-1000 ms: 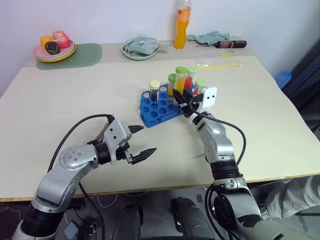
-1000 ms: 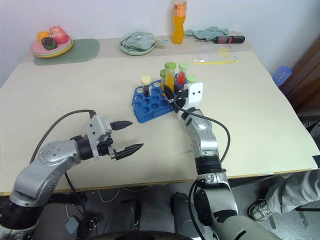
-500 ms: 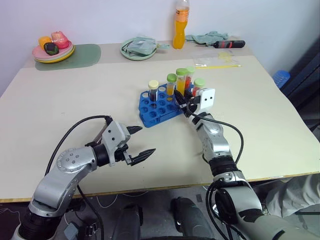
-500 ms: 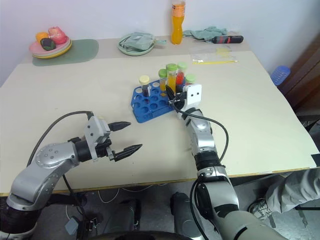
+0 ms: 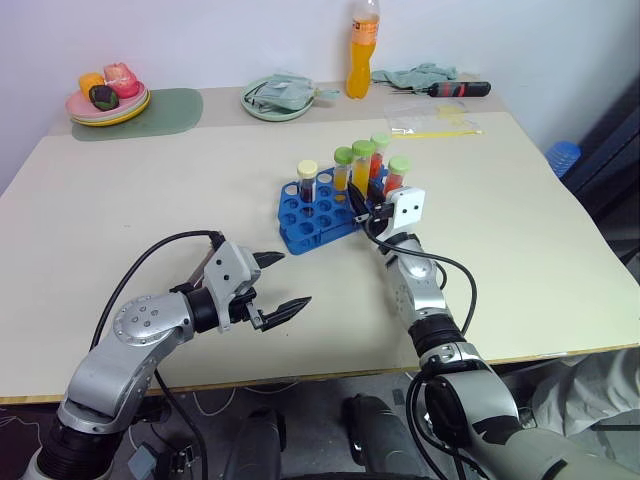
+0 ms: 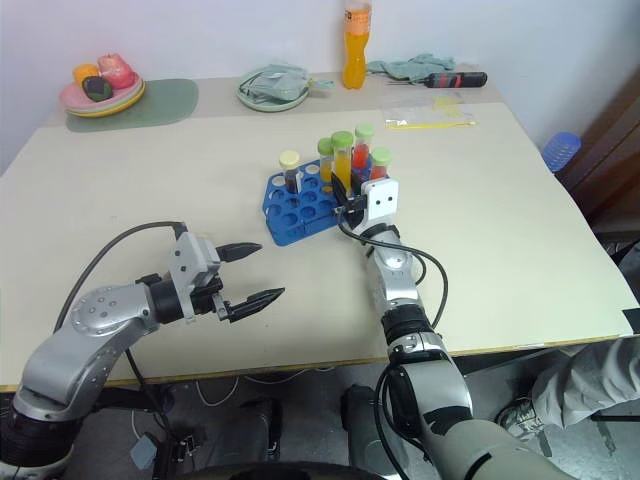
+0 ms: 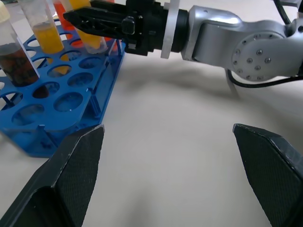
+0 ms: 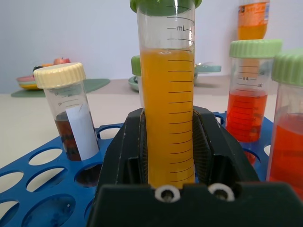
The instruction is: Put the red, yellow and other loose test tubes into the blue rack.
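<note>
I lowered my right gripper (image 5: 362, 203) with the green-capped clear tube of orange-yellow liquid (image 8: 167, 90) clamped in it, so the tube sank among the others over the blue plastic rack (image 5: 305, 222).

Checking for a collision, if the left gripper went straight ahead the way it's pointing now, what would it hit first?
Probably the right arm. The open left gripper points across bare table past the rack's near edge, toward the right arm. Depth is hard to judge, so it might clip the rack first.
</note>
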Action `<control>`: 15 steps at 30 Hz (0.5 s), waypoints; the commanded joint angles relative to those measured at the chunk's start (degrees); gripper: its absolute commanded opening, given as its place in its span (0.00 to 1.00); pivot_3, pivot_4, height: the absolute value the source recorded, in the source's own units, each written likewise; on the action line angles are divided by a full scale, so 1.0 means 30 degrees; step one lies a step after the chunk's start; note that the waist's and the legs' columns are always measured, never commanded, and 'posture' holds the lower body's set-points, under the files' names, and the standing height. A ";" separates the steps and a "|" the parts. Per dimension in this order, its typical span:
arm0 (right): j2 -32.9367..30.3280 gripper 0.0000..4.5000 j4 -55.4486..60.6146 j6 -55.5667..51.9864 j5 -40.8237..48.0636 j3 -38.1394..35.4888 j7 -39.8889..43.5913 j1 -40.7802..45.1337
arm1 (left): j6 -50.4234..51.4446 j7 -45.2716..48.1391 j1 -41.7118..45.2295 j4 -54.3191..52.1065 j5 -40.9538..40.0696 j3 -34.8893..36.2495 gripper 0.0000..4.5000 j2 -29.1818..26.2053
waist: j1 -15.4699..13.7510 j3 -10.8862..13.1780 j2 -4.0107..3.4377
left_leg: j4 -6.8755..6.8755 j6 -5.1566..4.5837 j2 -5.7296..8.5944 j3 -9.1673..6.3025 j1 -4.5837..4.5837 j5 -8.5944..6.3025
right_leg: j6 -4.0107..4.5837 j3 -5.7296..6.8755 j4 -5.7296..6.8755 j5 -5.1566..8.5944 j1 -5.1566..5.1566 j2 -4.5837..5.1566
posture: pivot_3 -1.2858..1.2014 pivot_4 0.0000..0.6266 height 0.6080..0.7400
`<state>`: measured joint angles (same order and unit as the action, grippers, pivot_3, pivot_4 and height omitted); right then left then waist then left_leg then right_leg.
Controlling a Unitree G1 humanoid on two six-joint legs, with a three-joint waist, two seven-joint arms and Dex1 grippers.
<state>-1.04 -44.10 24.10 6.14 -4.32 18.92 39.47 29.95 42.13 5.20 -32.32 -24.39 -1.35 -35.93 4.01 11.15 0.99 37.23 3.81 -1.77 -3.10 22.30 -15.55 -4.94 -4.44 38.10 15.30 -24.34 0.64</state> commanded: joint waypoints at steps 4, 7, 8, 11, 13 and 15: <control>0.0302 0.18 -0.0998 0.0916 -0.0023 -0.0113 -0.0474 0.0069 | -0.0005 -0.0002 0.0110 -0.0688 -0.0333 0.0413 1.00 -0.0179 | 0.0003 0.0000 -0.0002 | -0.0002 0.0000 -0.0001 -0.0002 -0.0002 0.0000 | 0.0000 0.0000 0.0001 0.0000 0.0000 -0.0002 | 0.52 0.24 1.00; 0.0339 0.18 -0.1290 0.1188 0.0009 -0.0140 -0.0476 0.0028 | -0.0004 -0.0019 0.0138 -0.0665 -0.0321 0.0397 1.00 -0.0156 | 0.0002 0.0000 -0.0002 | -0.0002 0.0000 -0.0001 -0.0002 -0.0002 0.0000 | 0.0000 0.0000 0.0000 0.0000 0.0000 -0.0001 | 0.52 0.24 1.00; 0.0385 0.18 -0.1334 0.1184 0.0177 -0.0202 -0.0314 0.0020 | -0.0003 -0.0031 0.0139 -0.0672 -0.0311 0.0385 1.00 -0.0147 | 0.0002 0.0000 -0.0001 | -0.0002 0.0000 -0.0001 -0.0002 -0.0002 0.0000 | 0.0000 0.0000 0.0000 0.0000 0.0000 -0.0001 | 0.52 0.24 1.00; 0.0422 0.50 -0.1133 0.1250 0.0393 -0.0299 -0.0137 0.0057 | 0.0026 -0.0120 0.0107 -0.0705 -0.0276 0.0402 1.00 -0.0136 | 0.0002 0.0001 -0.0003 | -0.0002 0.0000 0.0000 -0.0002 -0.0002 0.0000 | 0.0001 0.0000 0.0000 0.0000 0.0000 -0.0001 | 0.52 0.24 1.00; 0.0423 0.71 -0.0745 0.1370 0.0393 -0.0242 -0.0049 0.0141 | 0.0195 -0.0329 0.0124 -0.0705 -0.0276 0.0467 1.00 -0.0090 | 0.0002 0.0002 -0.0005 | -0.0003 0.0000 -0.0001 -0.0001 -0.0001 0.0000 | 0.0001 0.0000 0.0000 0.0000 0.0000 0.0000 | 0.52 0.24 1.00; 0.0268 0.94 0.0271 0.1396 0.0118 0.0082 0.0002 0.0138 | 0.1069 -0.0694 0.0288 -0.0688 -0.0847 0.0907 1.00 -0.0032 | 0.0007 0.0005 -0.0009 | -0.0007 0.0000 -0.0001 -0.0002 -0.0001 0.0000 | 0.0001 0.0000 -0.0001 0.0001 -0.0001 -0.0001 | 0.52 0.24 1.00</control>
<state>-0.30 -47.17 27.25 6.50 -4.64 18.61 39.39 31.75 40.84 5.28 -32.33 -24.83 -0.81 -35.91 4.03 11.16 0.96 37.20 3.81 -1.77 -3.11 22.30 -15.55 -4.93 -4.44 38.10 15.30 -24.34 0.64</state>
